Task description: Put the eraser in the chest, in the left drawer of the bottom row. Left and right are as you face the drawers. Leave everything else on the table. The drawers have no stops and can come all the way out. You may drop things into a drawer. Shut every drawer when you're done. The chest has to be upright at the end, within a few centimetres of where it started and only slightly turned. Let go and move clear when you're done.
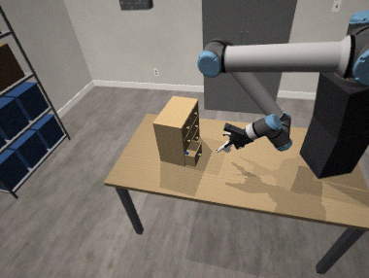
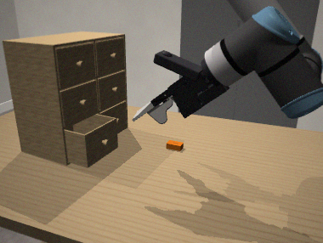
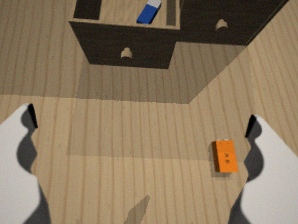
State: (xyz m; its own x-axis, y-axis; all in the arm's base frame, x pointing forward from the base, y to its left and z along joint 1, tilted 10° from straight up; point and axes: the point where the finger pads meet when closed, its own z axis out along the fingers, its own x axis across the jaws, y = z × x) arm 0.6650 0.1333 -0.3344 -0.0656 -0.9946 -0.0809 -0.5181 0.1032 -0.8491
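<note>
The wooden chest point(image 2: 68, 98) stands upright on the table, with two columns of drawers. Its bottom-left drawer point(image 2: 91, 140) is pulled out; the other drawers are shut. In the wrist view a blue and white eraser point(image 3: 149, 12) lies inside the open drawer point(image 3: 125, 30). It shows as a blue speck in the top view point(image 1: 185, 153). My gripper point(image 2: 150, 111) is open and empty. It hovers above the table in front of the chest, apart from the drawer, with its fingers spread wide.
A small orange block point(image 2: 174, 145) lies on the table to the right of the open drawer, near my right finger in the wrist view point(image 3: 225, 156). The robot's dark base point(image 1: 340, 131) stands at the table's right end. A shelf with blue bins point(image 1: 24, 131) stands at the far left.
</note>
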